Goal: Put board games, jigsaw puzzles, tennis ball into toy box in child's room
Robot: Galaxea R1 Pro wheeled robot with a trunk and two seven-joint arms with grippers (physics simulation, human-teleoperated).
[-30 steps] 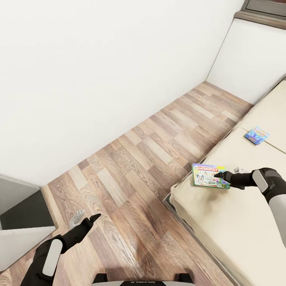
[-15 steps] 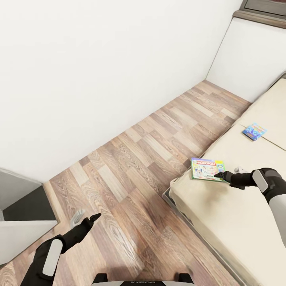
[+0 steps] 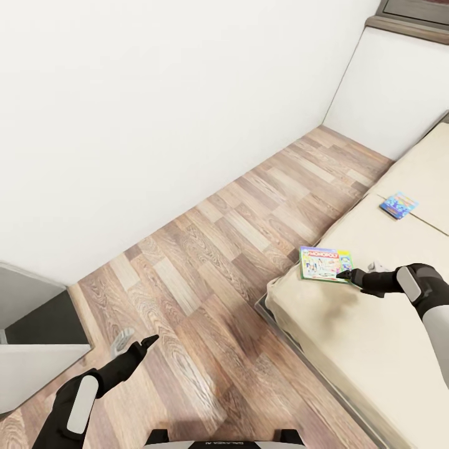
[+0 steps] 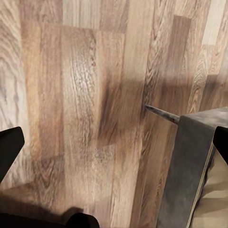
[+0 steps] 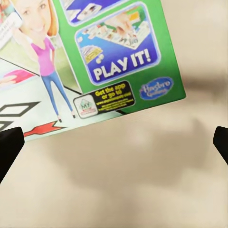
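— Box colours? 
— Green-edged board game point(image 3: 325, 264), flat, with a cartoon picture and a "PLAY IT!" panel point(image 5: 118, 45).
— Which way does it run? 
— Long axis across the bed point(image 3: 349, 349), title edge toward the far wall, lying flat near the mattress's floor-side edge.
— Tools? 
— Right tool point(image 3: 350, 274) spread, tips at the box's near corner, gripping nothing. Left tool point(image 3: 134, 343) released over the wood floor point(image 3: 237, 224). A smaller blue game point(image 3: 399, 205) lies farther up the bed.

Green-edged board game point(image 5: 90, 57): "PLAY IT!", "Hasbro Gaming", "Get the app or go to…"; "MONOPOLY" on lid.
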